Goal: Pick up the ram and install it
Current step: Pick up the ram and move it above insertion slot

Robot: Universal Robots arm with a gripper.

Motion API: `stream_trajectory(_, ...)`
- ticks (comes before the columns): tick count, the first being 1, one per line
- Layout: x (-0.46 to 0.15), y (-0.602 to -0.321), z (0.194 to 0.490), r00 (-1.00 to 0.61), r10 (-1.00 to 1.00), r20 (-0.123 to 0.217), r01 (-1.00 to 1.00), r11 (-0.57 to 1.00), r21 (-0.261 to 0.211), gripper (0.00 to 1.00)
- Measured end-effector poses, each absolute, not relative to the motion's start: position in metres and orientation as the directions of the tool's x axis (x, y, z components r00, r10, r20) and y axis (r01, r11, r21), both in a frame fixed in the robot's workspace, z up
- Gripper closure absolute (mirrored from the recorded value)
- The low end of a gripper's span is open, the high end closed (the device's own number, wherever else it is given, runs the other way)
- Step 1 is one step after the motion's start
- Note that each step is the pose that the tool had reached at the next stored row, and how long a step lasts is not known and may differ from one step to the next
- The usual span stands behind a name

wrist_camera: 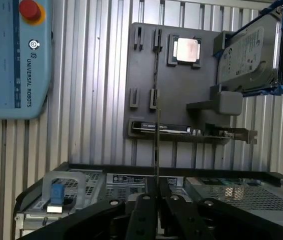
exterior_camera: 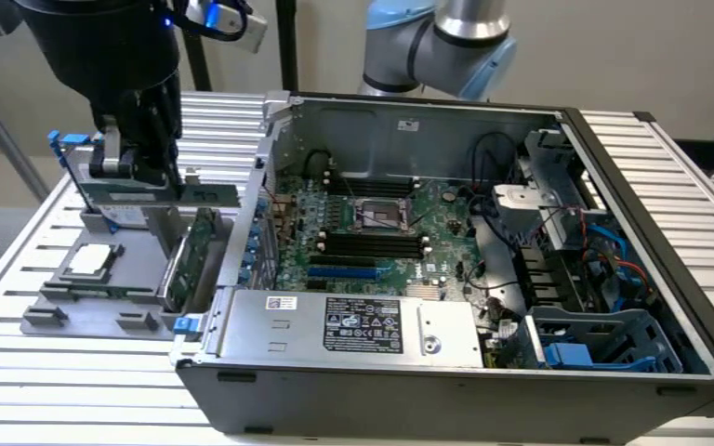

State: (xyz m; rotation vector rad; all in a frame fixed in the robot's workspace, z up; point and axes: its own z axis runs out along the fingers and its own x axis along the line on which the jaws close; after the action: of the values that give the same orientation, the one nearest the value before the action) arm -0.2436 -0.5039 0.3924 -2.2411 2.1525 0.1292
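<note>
Hand [wrist_camera: 156,190] up close, clenched on the ram [wrist_camera: 156,150], thin stick edge-on, hovering over the grey holder tray [wrist_camera: 181,95], silver processor chip [wrist_camera: 187,49] in its pocket, open computer case [exterior_camera: 482,121] just beside.

Softly, evenly lit in the exterior view, with pale sheen on the table [exterior_camera: 34,372] slats and darker shade inside the computer case [exterior_camera: 456,121]. Bluer and dimmer in the wrist view, leaving the end effector [wrist_camera: 156,192] near-black.

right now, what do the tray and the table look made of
The tray looks like matte dark grey plastic, dull and even, perhaps printed. The table looks like bare metal, probably aluminium: pale ribbed slats with a soft sheen.
</note>
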Motion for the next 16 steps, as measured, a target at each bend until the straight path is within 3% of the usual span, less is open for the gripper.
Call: stream_trajectory(16,-0.171,-0.504,0.392,0.038,-0.996,-0.082,-0.998,-0.042,0.038,1.0)
